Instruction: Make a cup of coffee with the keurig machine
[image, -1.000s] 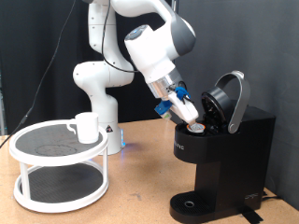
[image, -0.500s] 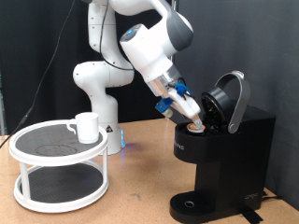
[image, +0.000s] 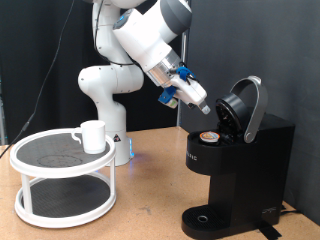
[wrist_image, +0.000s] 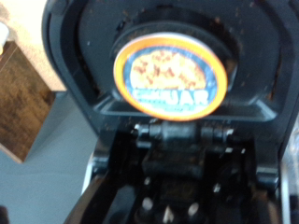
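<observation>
Black keurig machine (image: 238, 160): stands on the wooden table (image: 150, 215) at the exterior view's right, rounded lid (image: 246, 106) hinged up and open. Coffee pod (image: 209, 137): seated in the open brew chamber, orange-rimmed foil top facing up; in the wrist view the same pod (wrist_image: 171, 76) fills the chamber, printed lid legible only in part, the picture being blurred.

Tool (image: 200, 104): hangs in the air above and toward the exterior view's left of the pod, apart from it, angled down toward the chamber. Nothing is seen between its fingers; how far apart they stand cannot be told from either view.

White cup (image: 92, 136): upright on the upper tier of the white round stand (image: 62, 178), handle turned toward the exterior view's left, well apart from the machine. Stand: two tiers, dark mesh surfaces, at the exterior view's left on the table.

Robot arm base (image: 105, 95): white, behind the stand, between stand and machine.
</observation>
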